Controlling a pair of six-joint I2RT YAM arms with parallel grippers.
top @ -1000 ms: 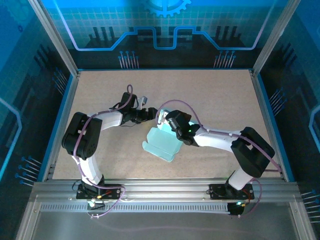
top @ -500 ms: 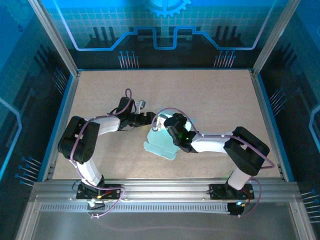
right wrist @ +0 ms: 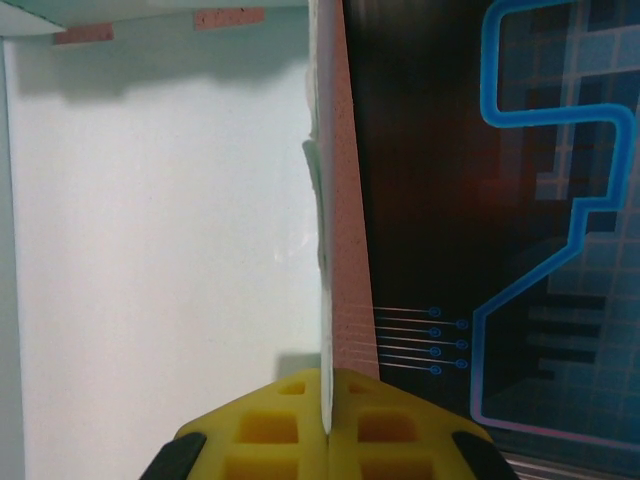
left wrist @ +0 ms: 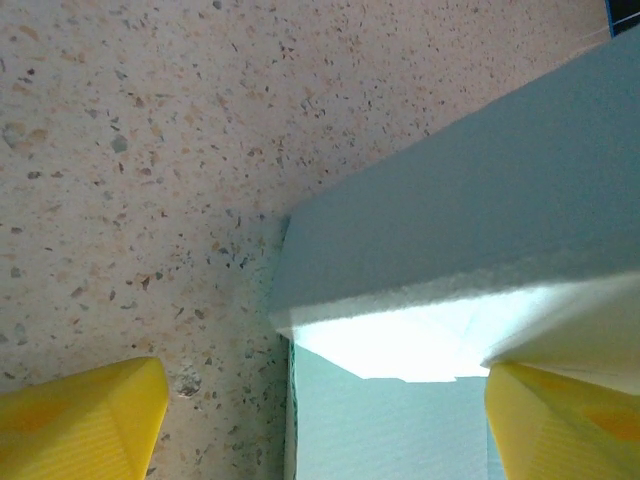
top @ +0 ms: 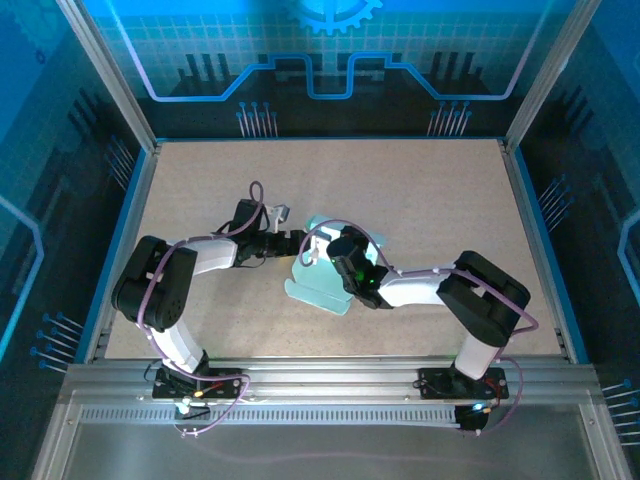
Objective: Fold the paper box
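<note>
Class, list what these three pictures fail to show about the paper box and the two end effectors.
- Top view: the right arm covers much of the paper box, hiding its folds there.
- Left wrist view: the box runs off the right edge, and glare washes out its inside between the fingers of the left end effector.
- Right wrist view: the right end effector pinches one card edge. The frame crops the panel, and glare hides creases.

paper box [top: 314,292]: thin matt card, smooth. table [top: 420,200]: grainy speckled surf., matt. left fingers [left wrist: 80,420]: yellow ribbed plastic.
</note>
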